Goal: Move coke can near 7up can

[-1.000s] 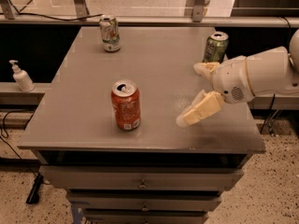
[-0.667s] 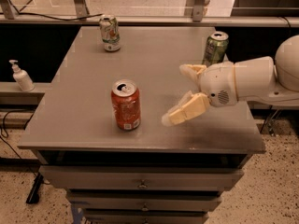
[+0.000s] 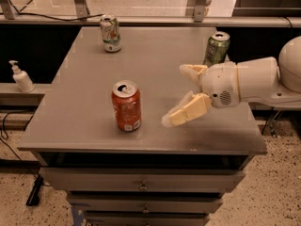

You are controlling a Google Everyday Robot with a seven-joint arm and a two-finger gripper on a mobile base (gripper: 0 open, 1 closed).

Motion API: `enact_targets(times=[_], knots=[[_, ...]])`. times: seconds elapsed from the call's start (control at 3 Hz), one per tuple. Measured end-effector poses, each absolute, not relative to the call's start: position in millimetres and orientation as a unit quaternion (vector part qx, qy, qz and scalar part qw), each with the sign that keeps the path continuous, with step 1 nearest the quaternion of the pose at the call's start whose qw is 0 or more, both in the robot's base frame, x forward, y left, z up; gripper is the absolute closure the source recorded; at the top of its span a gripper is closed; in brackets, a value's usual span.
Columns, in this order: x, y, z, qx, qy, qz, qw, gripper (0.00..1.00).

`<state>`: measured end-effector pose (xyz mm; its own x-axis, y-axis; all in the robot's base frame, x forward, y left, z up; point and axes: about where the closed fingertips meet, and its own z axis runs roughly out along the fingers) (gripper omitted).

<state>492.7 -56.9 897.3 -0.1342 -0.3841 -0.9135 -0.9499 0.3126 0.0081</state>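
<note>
Red-orange coke can: stood upright near the front edge of the grey counter, with nothing gripping it.
7up can: stood upright at the far edge, well apart from the coke can.
End effector: hung just right of the coke can, fingers spread wide and empty; its height over the counter was hard to judge.
Done: apparently only the approach.
Left: grasping the coke can, carrying it back, and setting it beside the 7up can.
Bystander: a dark green can stood at the right rear.
</note>
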Motion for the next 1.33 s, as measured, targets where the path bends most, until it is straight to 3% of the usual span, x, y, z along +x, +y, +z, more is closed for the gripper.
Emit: enact_targets(times=[1.0,1.33], knots=[[468,27,880,-0.5,0.594,0.397,0.489,0.0],[466,55,861,-0.517,0.578,0.407,0.482,0.18]])
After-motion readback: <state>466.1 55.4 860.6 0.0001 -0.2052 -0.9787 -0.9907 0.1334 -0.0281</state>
